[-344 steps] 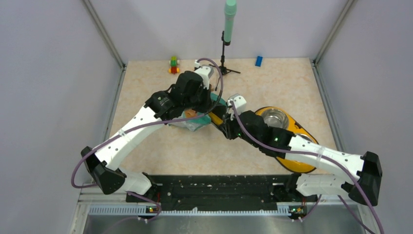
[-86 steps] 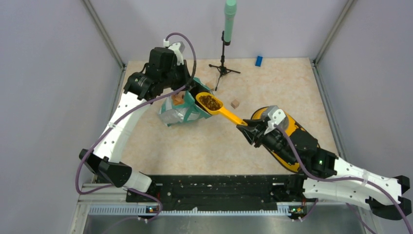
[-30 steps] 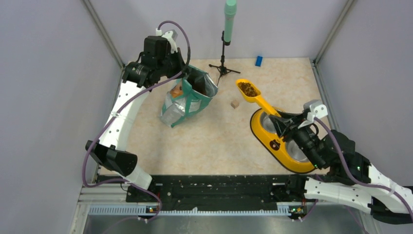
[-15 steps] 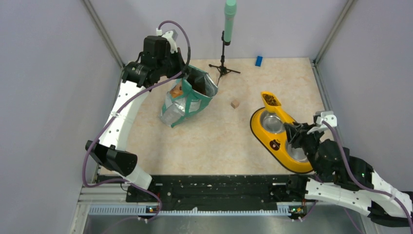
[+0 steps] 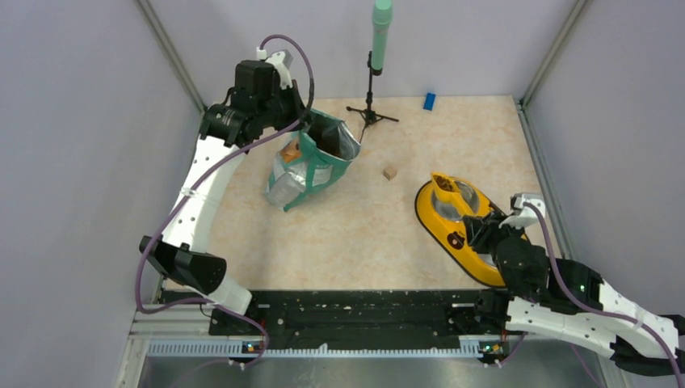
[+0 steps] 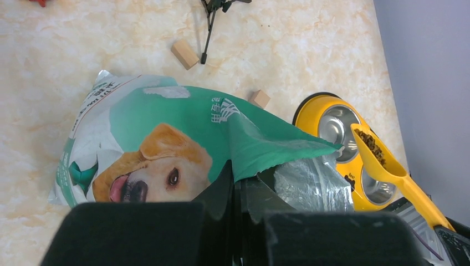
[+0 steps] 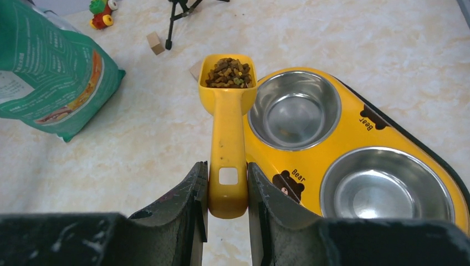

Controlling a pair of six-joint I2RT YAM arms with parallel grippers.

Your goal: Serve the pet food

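Note:
The pet food (image 7: 227, 73) is brown kibble heaped in the head of a yellow scoop (image 7: 227, 119). My right gripper (image 7: 227, 188) is shut on the scoop's handle end. It holds the scoop level at the left rim of the far steel bowl (image 7: 294, 111) of the yellow feeder (image 7: 332, 144). Both bowls look empty. From above, the scoop head (image 5: 443, 179) sits over the feeder's (image 5: 428, 218) far end. My left gripper (image 6: 238, 194) is shut on the rim of the teal-and-white dog-face pouch (image 6: 166, 144) and holds it open and upright (image 5: 311, 166).
A tan wooden cube (image 5: 390, 172) lies between pouch and feeder, and another (image 6: 184, 54) lies by the tripod stand (image 5: 371, 113) with the green tube. A blue block (image 5: 429, 101) is at the back and a small toy figure (image 7: 101, 12) at the back left. Walls close both sides.
My right arm has carried the loaded scoop from the pouch rightward to the feeder's far bowl. The left gripper has kept the pouch lifted and moved it leftward.

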